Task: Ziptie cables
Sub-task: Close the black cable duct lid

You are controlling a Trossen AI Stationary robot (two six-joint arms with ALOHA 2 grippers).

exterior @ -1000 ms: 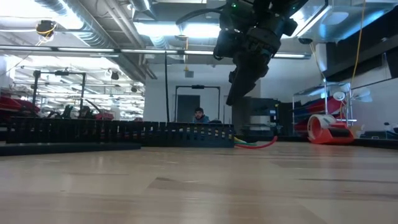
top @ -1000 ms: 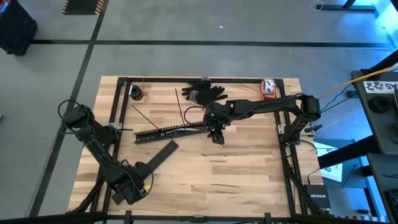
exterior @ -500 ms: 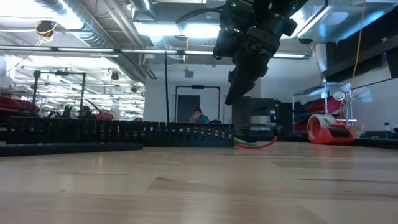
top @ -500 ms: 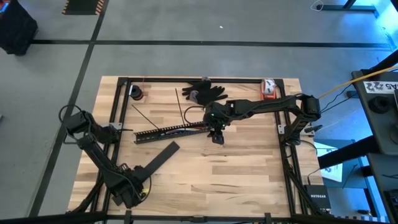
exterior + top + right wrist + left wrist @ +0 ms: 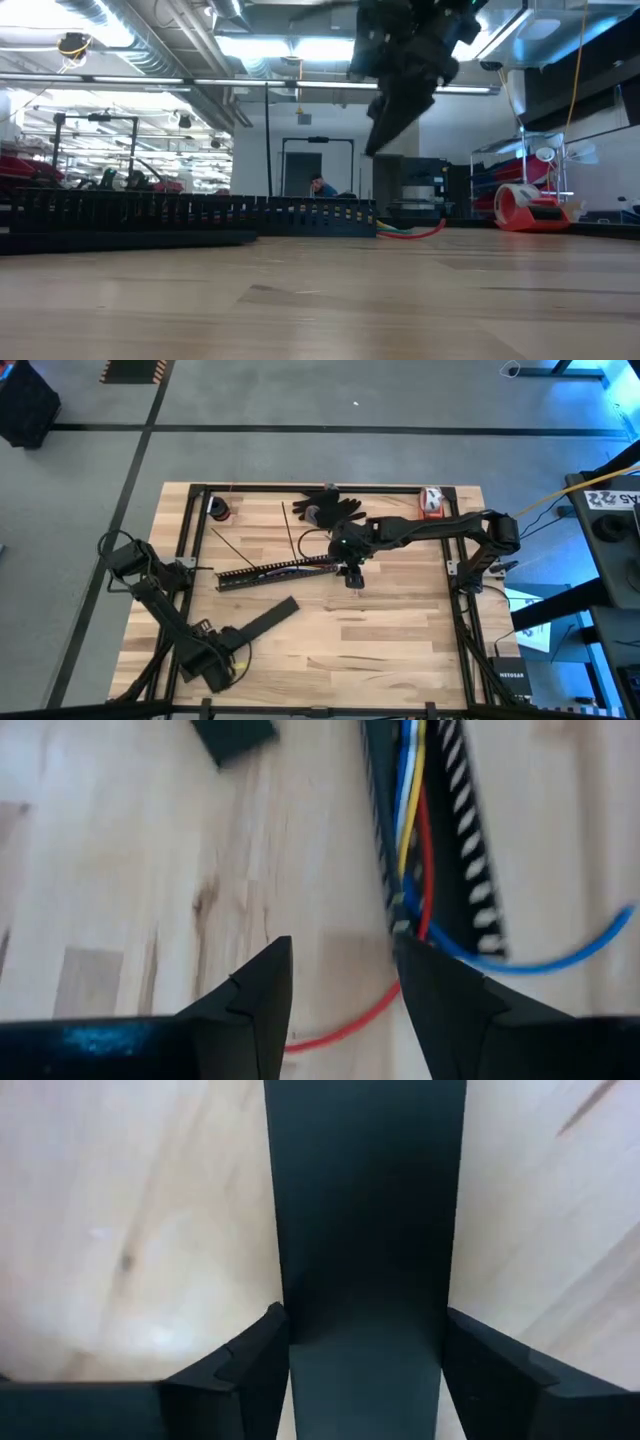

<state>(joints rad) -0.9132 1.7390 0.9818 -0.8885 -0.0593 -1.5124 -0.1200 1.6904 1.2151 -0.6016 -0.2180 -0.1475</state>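
Note:
A flat black strip [image 5: 262, 619] lies on the table at the near left, with my left gripper [image 5: 212, 660] pointing down over its near-left end and closing on it. The long comb-slotted bar [image 5: 275, 569] lies across the middle. The cables [image 5: 412, 815], blue, yellow, white and red, run along its right end, and a red one [image 5: 412, 232] trails onto the table. My right gripper [image 5: 345, 995] hangs open above that end [image 5: 400, 100], with nothing between its fingers. A thin straight dark ziptie [image 5: 231, 547] lies flat beyond the bar's left part. My left gripper has the flat black strip between its two fingers, one finger [image 5: 250, 1370] at each long edge [image 5: 285, 1320]. The fingers come from above, pointing down, and stand across the strip near its near-left end. The strip lies flat on the table.
A black glove [image 5: 335, 506], a red and white tape dispenser [image 5: 432, 501] and a small dark roll [image 5: 220, 511] sit along the far edge. Black frame rails [image 5: 190, 530] border the table. A second thin dark strip [image 5: 288, 526] lies near the glove. A person [image 5: 318, 186] shows far behind.
My left gripper has sunk toward the table at the flat strip's near-left end. The strip has slid a little toward the table's right edge and turned to lie more crosswise. My right gripper has risen slightly above the bar's right end.

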